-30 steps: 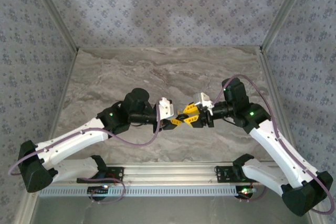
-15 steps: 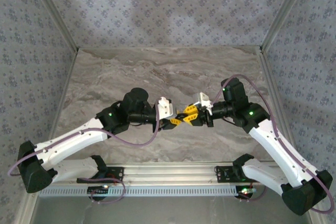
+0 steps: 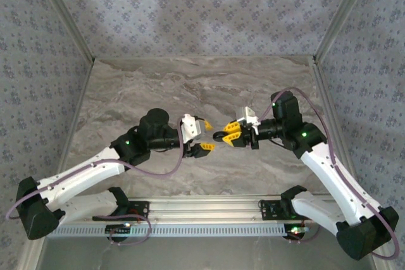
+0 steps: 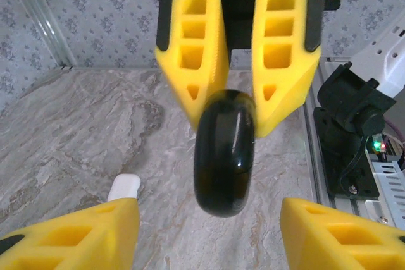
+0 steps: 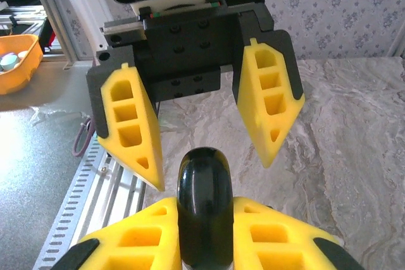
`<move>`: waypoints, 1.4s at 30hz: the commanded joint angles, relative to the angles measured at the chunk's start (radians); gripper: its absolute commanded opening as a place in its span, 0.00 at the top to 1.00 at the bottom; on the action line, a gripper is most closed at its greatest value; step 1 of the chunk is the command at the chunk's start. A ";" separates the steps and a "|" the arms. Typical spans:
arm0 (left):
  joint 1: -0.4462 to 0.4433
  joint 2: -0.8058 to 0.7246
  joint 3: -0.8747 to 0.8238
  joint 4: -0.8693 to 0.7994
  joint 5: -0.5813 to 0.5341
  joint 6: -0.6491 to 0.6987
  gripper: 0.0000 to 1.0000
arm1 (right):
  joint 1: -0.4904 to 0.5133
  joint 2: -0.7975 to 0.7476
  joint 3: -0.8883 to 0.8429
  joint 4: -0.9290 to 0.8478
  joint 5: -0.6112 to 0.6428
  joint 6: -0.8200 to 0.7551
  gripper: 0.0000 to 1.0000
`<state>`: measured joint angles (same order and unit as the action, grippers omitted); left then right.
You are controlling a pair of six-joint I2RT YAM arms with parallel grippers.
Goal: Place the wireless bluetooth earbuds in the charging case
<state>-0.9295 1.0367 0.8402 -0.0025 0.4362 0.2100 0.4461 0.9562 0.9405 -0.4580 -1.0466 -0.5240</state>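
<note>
The charging case (image 4: pixel 224 156) is a glossy black, rounded shell, closed as far as I can tell, held in mid-air over the marble table. My right gripper (image 5: pixel 204 203) is shut on it, pads pressed to both its sides; from above the case (image 3: pixel 219 136) shows as a dark spot at the fingertips of this gripper (image 3: pixel 223 137). My left gripper (image 3: pixel 206 136) faces it from the left, open, a small gap away. In the left wrist view, the left gripper (image 4: pixel 209 219) has its jaws spread wide, below and in front of the case. The earbuds are out of view.
A small white object (image 4: pixel 124 188) lies on the marble table (image 3: pixel 190 86) by my left finger. An aluminium rail (image 3: pixel 202 207) runs along the near edge. An orange bin (image 5: pixel 16 58) sits off the table. Patterned walls enclose the back and sides.
My left gripper has opened, let go of the case and drawn back to the left. The right gripper has closed on the case and stays there.
</note>
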 commanded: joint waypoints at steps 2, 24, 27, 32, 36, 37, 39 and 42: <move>0.004 -0.015 -0.007 0.066 0.006 -0.027 0.40 | -0.007 0.007 0.015 0.031 -0.048 0.025 0.80; 0.010 0.001 -0.010 0.136 0.084 -0.033 0.51 | -0.007 0.020 0.016 0.096 -0.090 0.080 0.78; 0.009 0.009 0.004 0.113 0.102 -0.023 0.58 | -0.007 0.021 0.014 0.100 -0.093 0.086 0.78; 0.010 0.016 0.008 0.111 0.108 -0.021 0.64 | -0.003 0.018 0.011 0.099 -0.090 0.091 0.78; 0.011 0.023 0.015 0.113 0.110 -0.021 0.63 | 0.000 0.019 0.008 0.099 -0.083 0.092 0.78; 0.011 0.023 0.017 0.111 0.111 -0.021 0.63 | 0.000 0.018 0.009 0.099 -0.083 0.091 0.78; 0.011 0.025 0.020 0.113 0.113 -0.021 0.63 | 0.003 0.020 0.009 0.096 -0.080 0.090 0.78; 0.010 0.026 0.024 0.112 0.114 -0.023 0.63 | 0.004 0.024 0.010 0.081 -0.075 0.079 0.78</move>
<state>-0.9226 1.0565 0.8165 0.1051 0.5163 0.1818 0.4458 0.9760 0.9405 -0.3695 -1.1080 -0.4515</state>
